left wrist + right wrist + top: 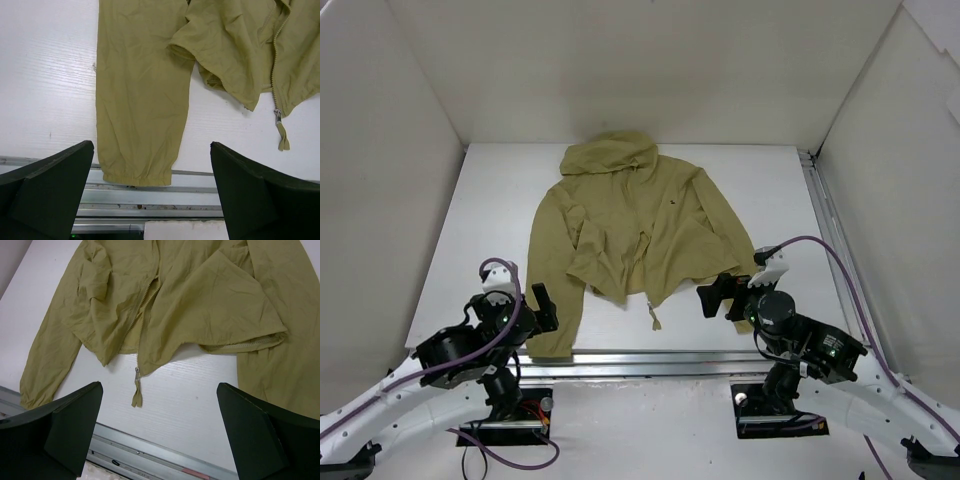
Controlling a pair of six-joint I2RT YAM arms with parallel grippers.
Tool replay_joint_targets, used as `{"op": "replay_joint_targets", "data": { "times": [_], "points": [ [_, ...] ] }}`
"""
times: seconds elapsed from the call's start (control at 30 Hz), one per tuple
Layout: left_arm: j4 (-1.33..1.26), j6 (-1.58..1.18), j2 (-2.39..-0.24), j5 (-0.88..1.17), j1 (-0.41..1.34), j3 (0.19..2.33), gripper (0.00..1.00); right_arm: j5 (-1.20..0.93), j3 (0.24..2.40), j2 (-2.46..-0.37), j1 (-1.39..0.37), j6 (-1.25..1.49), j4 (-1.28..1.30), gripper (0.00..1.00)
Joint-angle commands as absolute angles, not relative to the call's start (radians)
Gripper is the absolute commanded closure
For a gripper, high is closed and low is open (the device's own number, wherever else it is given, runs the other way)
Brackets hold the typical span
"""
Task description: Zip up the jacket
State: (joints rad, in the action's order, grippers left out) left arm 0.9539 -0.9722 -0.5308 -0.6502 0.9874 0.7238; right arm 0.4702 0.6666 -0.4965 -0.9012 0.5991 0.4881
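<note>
the jacket (620, 215), olive-khaki and hooded, lies front-up on the white surface (470, 240), hood (610, 155) at the far side, sleeves alongside the body. hem rumpled. front zipper open; slider (136, 371) at the bottom hem, fabric pull tab (136, 396) pointing toward the near edge.

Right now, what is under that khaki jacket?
The jacket lies on the white table; one sleeve cuff overlaps the metal rail. Anything beneath the fabric is hidden.

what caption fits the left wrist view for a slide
Open left gripper facing the jacket: sleeve cuff near, zipper pull low at the hem
</note>
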Motion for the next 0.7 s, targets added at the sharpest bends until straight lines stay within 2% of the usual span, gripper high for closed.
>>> {"op": "replay_joint_targets", "data": {
  "times": [0.0,0.2,0.4,0.67],
  "points": [
    [0.928,-0.91,-0.526,-0.615,0.989,0.741,0.0,0.503,0.676,-0.508,-0.896,0.597,0.448,0.02],
    [0.882,-0.822,-0.589,-0.563,0.989,0.768,0.04,0.489,0.678,-0.502,-0.896,0.586,0.448,0.02],
    [0.862,-0.749,-0.831,-0.523,1.002,0.86,0.05,0.471,0.68,-0.549,-0.896,0.581,0.449,0.02],
    [0.726,-0.686,-0.951,-0.422,1.011,0.896,0.08,0.456,0.678,-0.611,-0.896,0.587,0.451,0.02]
  ]
}}
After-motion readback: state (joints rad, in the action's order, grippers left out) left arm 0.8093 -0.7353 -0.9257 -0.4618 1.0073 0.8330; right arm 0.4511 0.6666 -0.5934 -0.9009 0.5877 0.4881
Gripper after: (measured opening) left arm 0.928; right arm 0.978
